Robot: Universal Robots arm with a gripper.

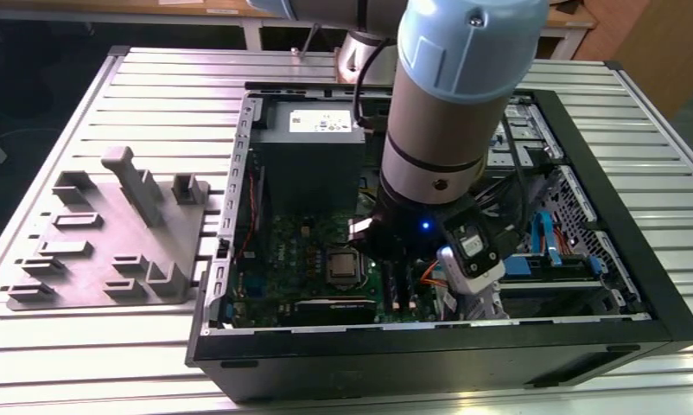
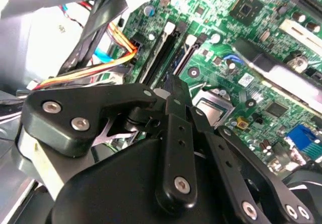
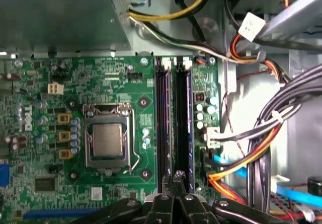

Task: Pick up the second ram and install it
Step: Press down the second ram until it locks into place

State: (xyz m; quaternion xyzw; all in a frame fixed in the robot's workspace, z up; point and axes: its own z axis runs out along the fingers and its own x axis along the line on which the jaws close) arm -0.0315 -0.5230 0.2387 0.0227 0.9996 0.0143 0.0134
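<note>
My gripper [image 3: 177, 175] is shut, its black fingertips [image 2: 173, 85] pressed together with nothing visible between them. It hangs low inside the open computer case [image 1: 439, 350], just over the middle to far part of the two long black memory slots [image 3: 172, 123] beside the processor socket [image 3: 107, 142]. In the exterior view the gripper [image 1: 395, 259] stands over the green motherboard [image 1: 289, 259], right of the socket. A thin bluish edge runs along each slot. I cannot tell whether either edge is the second ram seated on edge. No loose ram stick lies in sight.
A grey fixture plate [image 1: 104, 233] with upright holders lies on the slatted table at the exterior view's left. The power supply [image 1: 306, 143] sits at the far end of the case. Bundled orange, yellow and black cables [image 3: 261, 153] crowd the slots' other side.
</note>
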